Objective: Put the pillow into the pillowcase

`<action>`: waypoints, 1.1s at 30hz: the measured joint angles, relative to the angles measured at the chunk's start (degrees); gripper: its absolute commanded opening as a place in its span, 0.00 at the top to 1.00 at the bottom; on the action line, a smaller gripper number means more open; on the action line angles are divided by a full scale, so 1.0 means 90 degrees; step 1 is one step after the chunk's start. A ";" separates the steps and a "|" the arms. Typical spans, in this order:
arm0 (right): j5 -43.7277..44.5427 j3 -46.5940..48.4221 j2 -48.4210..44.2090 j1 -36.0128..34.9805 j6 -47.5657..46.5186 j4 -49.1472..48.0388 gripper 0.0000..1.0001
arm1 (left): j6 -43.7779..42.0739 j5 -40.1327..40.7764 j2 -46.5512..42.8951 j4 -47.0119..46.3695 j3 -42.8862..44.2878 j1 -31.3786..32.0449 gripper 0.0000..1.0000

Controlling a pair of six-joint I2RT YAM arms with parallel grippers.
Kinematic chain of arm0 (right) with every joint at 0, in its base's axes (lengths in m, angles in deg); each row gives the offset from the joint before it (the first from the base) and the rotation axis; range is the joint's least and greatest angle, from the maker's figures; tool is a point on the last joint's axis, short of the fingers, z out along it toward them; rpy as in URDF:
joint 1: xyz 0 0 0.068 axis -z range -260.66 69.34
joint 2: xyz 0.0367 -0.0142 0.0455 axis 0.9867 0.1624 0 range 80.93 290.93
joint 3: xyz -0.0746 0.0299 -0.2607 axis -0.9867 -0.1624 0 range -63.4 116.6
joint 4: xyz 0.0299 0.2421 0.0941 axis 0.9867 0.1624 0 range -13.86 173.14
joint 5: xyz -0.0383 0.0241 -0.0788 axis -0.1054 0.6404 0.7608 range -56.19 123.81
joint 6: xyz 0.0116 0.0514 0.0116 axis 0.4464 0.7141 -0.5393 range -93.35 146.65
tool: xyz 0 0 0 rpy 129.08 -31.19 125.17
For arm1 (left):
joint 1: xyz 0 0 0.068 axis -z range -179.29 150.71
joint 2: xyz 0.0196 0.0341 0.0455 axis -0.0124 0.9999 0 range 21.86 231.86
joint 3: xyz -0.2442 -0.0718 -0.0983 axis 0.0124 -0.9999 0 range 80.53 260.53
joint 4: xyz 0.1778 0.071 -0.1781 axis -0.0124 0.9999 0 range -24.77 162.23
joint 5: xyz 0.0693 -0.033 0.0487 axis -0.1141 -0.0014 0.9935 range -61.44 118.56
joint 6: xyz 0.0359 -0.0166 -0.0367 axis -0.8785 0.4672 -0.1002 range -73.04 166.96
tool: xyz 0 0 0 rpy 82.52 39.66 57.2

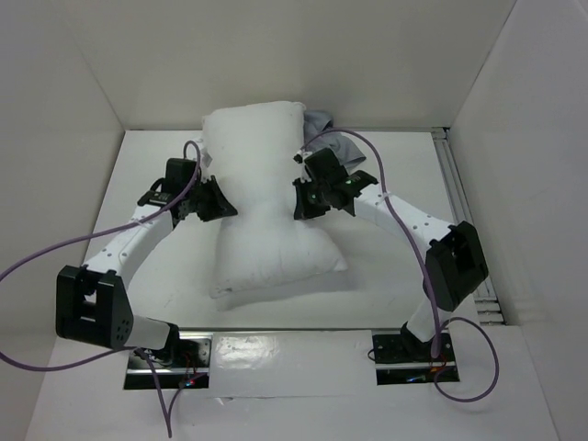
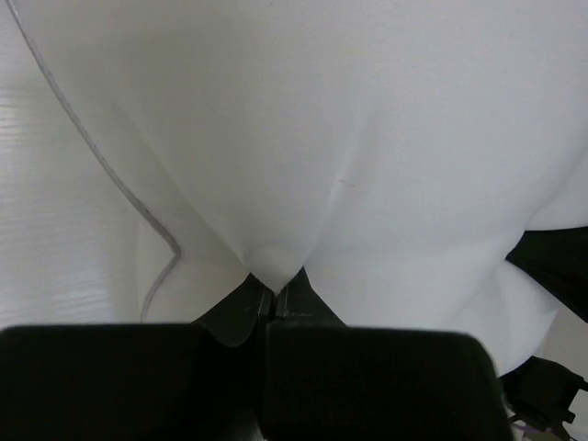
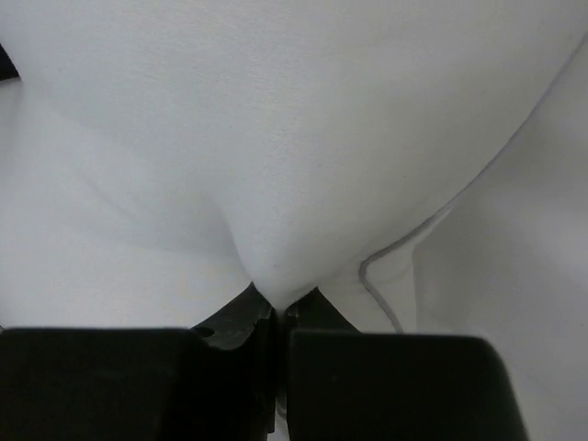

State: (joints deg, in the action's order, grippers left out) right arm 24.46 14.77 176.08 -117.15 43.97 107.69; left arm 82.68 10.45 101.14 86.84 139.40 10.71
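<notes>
The plump white pillow (image 1: 262,207) is held up lengthwise above the middle of the table, pinched in at its waist from both sides. My left gripper (image 1: 223,200) is shut on the pillow's left edge; in the left wrist view a fold of the pillow (image 2: 322,165) runs down between the closed jaws of the left gripper (image 2: 273,292). My right gripper (image 1: 299,197) is shut on the pillow's right edge, and the right wrist view shows a fold of the pillow (image 3: 276,156) drawn into the right gripper (image 3: 278,308). The grey pillowcase (image 1: 333,140) peeks out behind the pillow's far right corner, mostly hidden.
White walls enclose the table (image 1: 156,276) on the left, back and right. A metal rail (image 1: 459,184) runs along the right side. Purple cables (image 1: 386,193) loop over both arms. The arm bases (image 1: 404,349) sit at the near edge.
</notes>
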 measured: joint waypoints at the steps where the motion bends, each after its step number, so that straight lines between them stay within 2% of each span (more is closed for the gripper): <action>1: 0.0039 0.0044 -0.0002 -0.0029 -0.0024 0.0036 1.00 | -0.0019 -0.0075 -0.0012 -0.0024 0.0019 -0.0012 1.00; 4: 0.0406 0.0289 -0.0039 -0.0163 -0.0058 0.0209 1.00 | -0.0056 -0.0095 -0.0083 0.0202 0.0321 -0.0046 1.00; 8: 0.1319 0.0588 -0.0391 -0.0520 -0.0075 0.0418 1.00 | -0.0146 0.0131 -0.0384 0.0765 0.1243 0.0024 1.00; 12: 0.2341 0.1018 -0.1268 -0.0879 -0.0073 0.0500 1.00 | -0.0287 0.0151 -0.0525 0.1095 0.2827 0.0185 1.00; 16: 0.3167 0.1294 -0.2310 -0.1039 -0.0075 0.0393 1.00 | -0.0277 -0.0005 -0.0648 0.1069 0.3769 0.0619 1.00; 19: 0.3674 0.1328 -0.2987 -0.1049 -0.0087 0.0406 1.00 | -0.0214 -0.0180 -0.0729 0.0877 0.3823 0.1093 1.00; 24: 0.4503 0.1124 -0.3813 -0.1059 -0.0073 0.0712 1.00 | 0.0012 -0.0070 -0.0610 0.0197 0.3235 0.2188 1.00; 28: 0.5338 0.0573 -0.4401 -0.1056 0.0148 0.1370 1.00 | 0.0109 0.0221 -0.0233 -0.0296 0.2681 0.3116 1.00; 32: 0.6312 -0.0058 -0.4719 -0.1056 0.0848 0.2499 1.00 | 0.0240 0.0733 0.0542 -0.0733 0.2295 0.4019 1.00; 33: 0.6521 -0.0211 -0.4760 -0.1056 0.1032 0.2752 0.91 | 0.0245 0.0833 0.0814 -0.0828 0.2285 0.4197 0.90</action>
State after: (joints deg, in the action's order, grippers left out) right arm 83.15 12.87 133.24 -126.65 53.26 132.46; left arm 84.89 17.94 108.46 79.38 159.97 48.48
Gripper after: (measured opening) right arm 0.043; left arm 0.042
